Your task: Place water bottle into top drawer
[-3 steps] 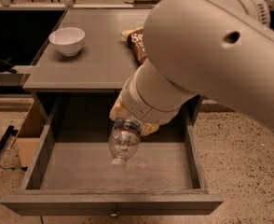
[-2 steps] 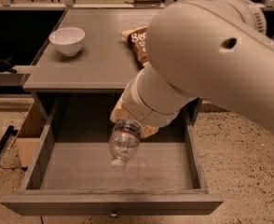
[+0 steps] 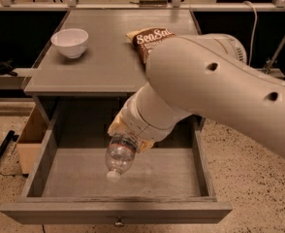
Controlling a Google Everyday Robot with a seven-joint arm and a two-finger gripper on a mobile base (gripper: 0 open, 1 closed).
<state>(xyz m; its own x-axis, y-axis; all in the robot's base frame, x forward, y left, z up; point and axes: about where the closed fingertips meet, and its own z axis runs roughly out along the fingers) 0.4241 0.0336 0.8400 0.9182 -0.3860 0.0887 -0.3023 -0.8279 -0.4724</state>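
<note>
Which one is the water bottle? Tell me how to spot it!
Find the grey table with its top drawer pulled open. Over the drawer, the gripper at the white arm's end holds the water bottle: clear, ribbed, white cap pointing down, unlike the bowl and snack bag sitting on the tabletop.

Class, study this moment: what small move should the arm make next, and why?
Probably ease straight down: the gripper holds the water bottle, cap down, above the open top drawer floor, seemingly not yet resting there, so releasing now would drop it.

Clear plastic bottle [image 3: 119, 155], matt drawer [image 3: 167, 173] – pincer [image 3: 131, 136] above
</note>
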